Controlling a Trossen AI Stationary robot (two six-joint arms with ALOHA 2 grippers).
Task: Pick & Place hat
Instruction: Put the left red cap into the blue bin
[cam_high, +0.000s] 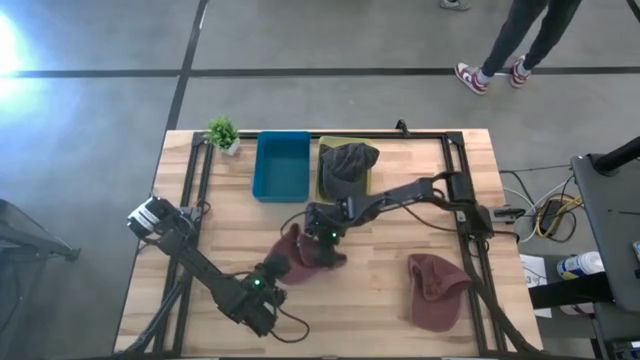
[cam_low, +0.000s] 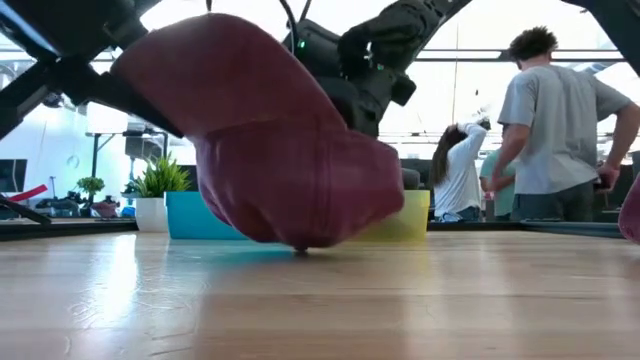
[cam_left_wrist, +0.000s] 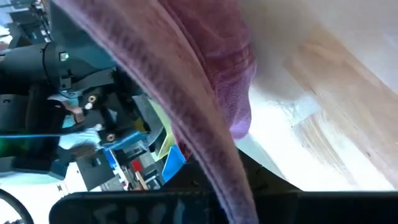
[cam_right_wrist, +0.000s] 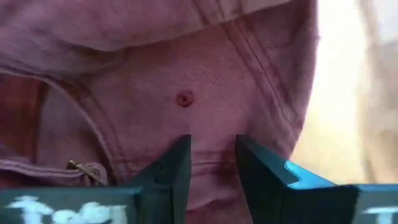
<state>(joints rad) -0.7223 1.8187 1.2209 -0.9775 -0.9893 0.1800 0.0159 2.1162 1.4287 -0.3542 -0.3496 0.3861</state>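
Note:
A maroon hat sits between both grippers at the table's middle and fills the low view. My left gripper is at its near-left side and shut on it. My right gripper comes from the far right and is part open at its crown. A second maroon hat lies flat on the table's right. A dark grey hat rests in a yellow-green tray. My left gripper holds the maroon hat by the edge of its brim, coming level from the table's near left; its fingers are hidden under the brim. My right gripper holds its two fingers apart over the crown cloth, slanting down from the far right. The hat is raised and tilted, and only its lowest bulge touches the table.
A blue bin stands beside the yellow-green tray at the far edge, with a small potted plant to its left. Black rails run along the table's sides. People stand in the room beyond the table.

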